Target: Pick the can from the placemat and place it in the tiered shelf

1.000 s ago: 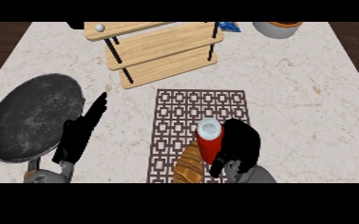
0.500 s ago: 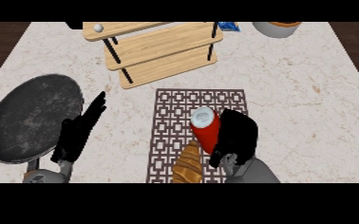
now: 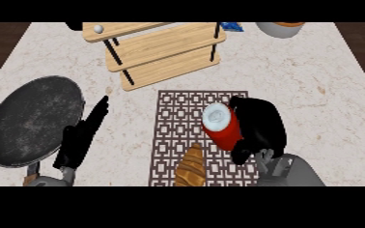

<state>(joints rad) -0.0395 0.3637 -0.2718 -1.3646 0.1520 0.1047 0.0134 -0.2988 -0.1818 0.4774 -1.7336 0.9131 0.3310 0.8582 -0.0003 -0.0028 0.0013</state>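
Red cylindrical can in right hand

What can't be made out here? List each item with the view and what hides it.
Head view:
- Can: its right side, covered by the right hand curled round it.
- Croissant: lower end cut off by the bottom band.
- Bowl and blue item: cut off at the top.
- Tiered shelf: lower tiers partly hidden by the boards above them.

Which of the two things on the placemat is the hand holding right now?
The red can, with the right hand curled round it, tilted over the placemat. The croissant lies untouched at the mat's near edge.
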